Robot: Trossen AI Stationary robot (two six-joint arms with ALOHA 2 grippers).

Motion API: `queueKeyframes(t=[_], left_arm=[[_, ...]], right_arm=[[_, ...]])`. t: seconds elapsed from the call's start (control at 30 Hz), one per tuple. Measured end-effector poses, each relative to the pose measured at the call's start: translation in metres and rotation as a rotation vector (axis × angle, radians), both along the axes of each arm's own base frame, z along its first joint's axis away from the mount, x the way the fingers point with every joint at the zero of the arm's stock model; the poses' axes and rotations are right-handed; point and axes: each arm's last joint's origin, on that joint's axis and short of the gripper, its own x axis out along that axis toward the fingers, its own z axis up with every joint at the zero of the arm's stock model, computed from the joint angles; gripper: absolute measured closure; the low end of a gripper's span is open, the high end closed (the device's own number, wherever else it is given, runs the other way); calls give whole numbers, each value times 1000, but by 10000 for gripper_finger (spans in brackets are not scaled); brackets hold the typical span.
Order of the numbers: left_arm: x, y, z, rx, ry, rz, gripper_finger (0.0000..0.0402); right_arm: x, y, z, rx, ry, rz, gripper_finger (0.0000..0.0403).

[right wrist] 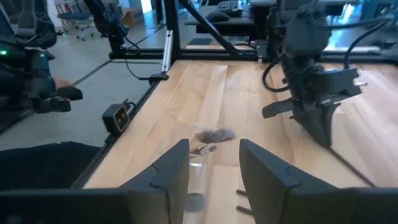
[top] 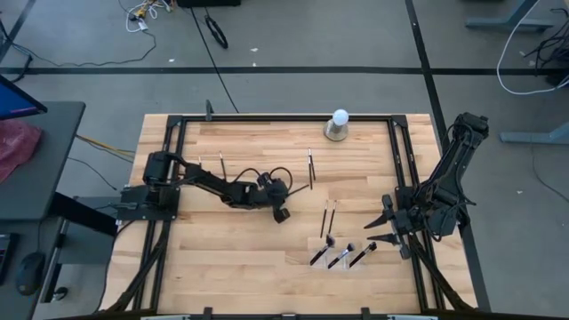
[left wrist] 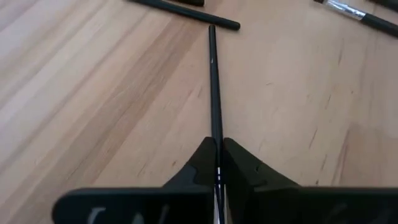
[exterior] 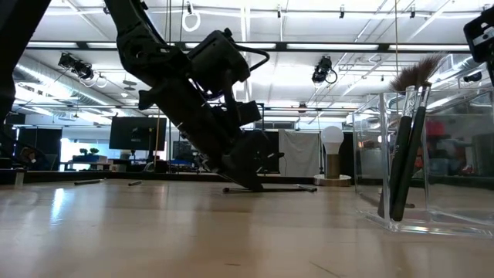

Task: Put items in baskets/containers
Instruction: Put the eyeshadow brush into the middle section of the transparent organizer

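The left gripper [top: 283,213] is low over the middle of the bench [top: 249,258], its fingers [left wrist: 202,163] pressed together on the thin dark handle of one makeup brush [left wrist: 215,93]. That brush lies flat on the wood and stretches away from the fingertips toward another dark handle [left wrist: 186,14] lying crosswise just past its far end.

Counted from above, ten brushes show. Three lie in the clear tray [top: 342,258] at the near right of the bench, their tips toward the right. Two [top: 327,219] lie close together just beyond the tray. Two lie close together farther back, near the middle. Two short ones [top: 221,163] show at the left, behind the left arm. The tenth is the one in the left fingers. More may be hidden under the arm.

The right gripper [top: 388,226] hangs at the right edge of the bench, beside the tray, with its fingers [right wrist: 171,168] standing apart and nothing between them.

A white ball-shaped object [top: 338,125] on a grey base stands at the far edge.

No writing can be read anywhere.

The bench is pale wooden planks in a black metal frame. Beyond it the room has a grey floor with loose cables, ceiling strip lights, monitors and desks.
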Motion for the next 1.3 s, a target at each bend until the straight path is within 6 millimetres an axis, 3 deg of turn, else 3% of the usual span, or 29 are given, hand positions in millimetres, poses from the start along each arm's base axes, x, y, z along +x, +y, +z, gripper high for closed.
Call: queueKeyframes(t=[0.17, 0.47, 0.63, 0.93, 1.1, 1.3], left_arm=[[1, -2, 19, -38, -71, -34, 391], [6, -5, 67, -171, -293, -27, 392], [22, -10, 99, -275, -415, -67, 389], [44, -15, 141, -360, -497, -116, 388], [43, -14, 140, -360, -484, -113, 390], [44, -14, 139, -360, -482, -108, 386]], right_arm=[[2, -1, 1, 73, 16, -13, 261], [19, -14, -1, 22, 44, -22, 261], [31, -22, 5, -49, 41, -39, 261], [62, -26, 12, -438, 106, -80, 222], [84, -24, 13, -741, 141, -131, 197], [109, -23, 5, -976, 219, -101, 201]])
